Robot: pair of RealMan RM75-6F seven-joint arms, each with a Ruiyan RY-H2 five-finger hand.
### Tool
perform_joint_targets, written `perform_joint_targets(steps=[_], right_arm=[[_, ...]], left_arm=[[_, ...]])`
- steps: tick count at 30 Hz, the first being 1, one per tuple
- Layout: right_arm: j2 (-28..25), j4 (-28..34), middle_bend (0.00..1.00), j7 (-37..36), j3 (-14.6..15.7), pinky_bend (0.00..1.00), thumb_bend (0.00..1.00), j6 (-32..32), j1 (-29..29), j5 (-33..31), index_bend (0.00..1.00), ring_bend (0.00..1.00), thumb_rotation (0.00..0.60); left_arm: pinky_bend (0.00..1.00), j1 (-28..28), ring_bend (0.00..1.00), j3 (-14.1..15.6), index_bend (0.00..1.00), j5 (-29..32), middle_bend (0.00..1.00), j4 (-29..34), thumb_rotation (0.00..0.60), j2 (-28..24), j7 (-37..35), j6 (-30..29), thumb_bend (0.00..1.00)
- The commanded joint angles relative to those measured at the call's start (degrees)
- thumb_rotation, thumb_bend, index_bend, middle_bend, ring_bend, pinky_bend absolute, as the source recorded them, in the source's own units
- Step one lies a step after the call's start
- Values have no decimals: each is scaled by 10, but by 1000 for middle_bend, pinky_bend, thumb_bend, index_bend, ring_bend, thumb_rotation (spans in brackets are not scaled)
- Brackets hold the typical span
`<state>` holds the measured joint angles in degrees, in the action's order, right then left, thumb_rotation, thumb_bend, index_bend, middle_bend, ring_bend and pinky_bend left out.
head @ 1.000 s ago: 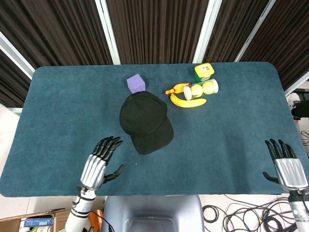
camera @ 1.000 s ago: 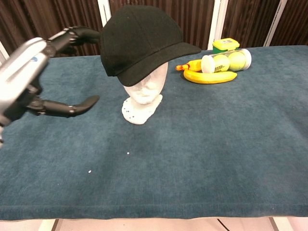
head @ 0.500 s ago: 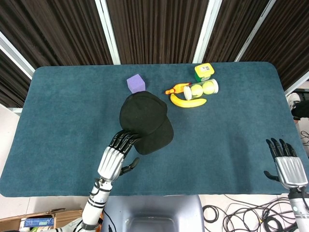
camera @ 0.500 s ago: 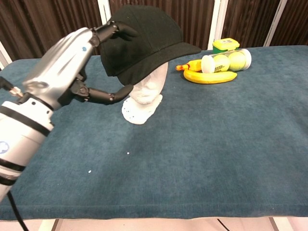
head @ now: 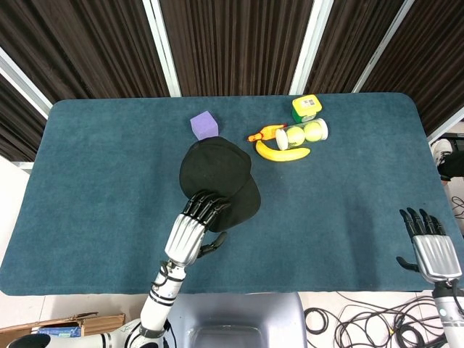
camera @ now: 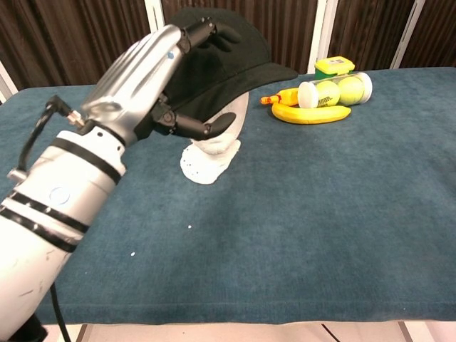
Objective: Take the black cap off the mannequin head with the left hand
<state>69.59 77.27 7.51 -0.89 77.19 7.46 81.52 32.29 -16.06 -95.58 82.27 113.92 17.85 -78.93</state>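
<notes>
**Left hand at the cap, cap seated on the mannequin head**

The black cap [camera: 228, 50] sits on the white mannequin head [camera: 214, 146], which stands upright on the blue table [head: 94, 167] slightly left of centre. The cap's brim points toward the near right in the head view.

The left hand [head: 190, 232] reaches in from the near edge. Its fingers [camera: 206, 32] lie over the left side of the cap's crown, and the thumb [camera: 214, 127] extends under the cap's lower edge, in front of the mannequin face. The fingers and thumb are spread on either side of the cap fabric. Whether they clamp it or only touch it cannot be told from either view.

The right hand [head: 433, 250] is held above the near right corner of the table, well apart from the cap, fingers extended and apart, holding nothing.

Behind the cap, on the far side:
- a purple cube [head: 204, 125], just beside the crown;
- a banana [head: 283, 153];
- a clear tube of tennis balls [head: 302, 133];
- a small yellow toy [head: 264, 133];
- a green-and-yellow container [head: 307, 107].
</notes>
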Motion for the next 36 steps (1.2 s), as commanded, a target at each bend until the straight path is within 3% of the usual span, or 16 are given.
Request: perform_joint_targets(steps=[1,8,13,24,36], right_arm=[[-1,1,55,-2,-1,127,61,-1,0,0,0,0,600],[-3,2,55,-6,-3,127,61,-2,-2,1,0,0,600],[-4,2,55,-7,-3,126,62,-2,-3,3,0,0,600],[-9,8,54,-7,1,127,61,-9,-4,7,0,0,600],[-14,13,50,-7,3,127,61,-21,-3,6,0,0,600]], left_arm=[[155,11,182,-10,265,6,256,-3,600,6,14,4,305],[163,22,283,-11,291,19,343,-23,600,13,52,1,333],[227,26,374,-7,342,19,428,-41,600,15,76,-7,334],[318,48,459,14,426,-77,517,-152,600,30,133,-100,373],[432,69,607,17,581,-93,661,-217,600,41,117,-134,447]])
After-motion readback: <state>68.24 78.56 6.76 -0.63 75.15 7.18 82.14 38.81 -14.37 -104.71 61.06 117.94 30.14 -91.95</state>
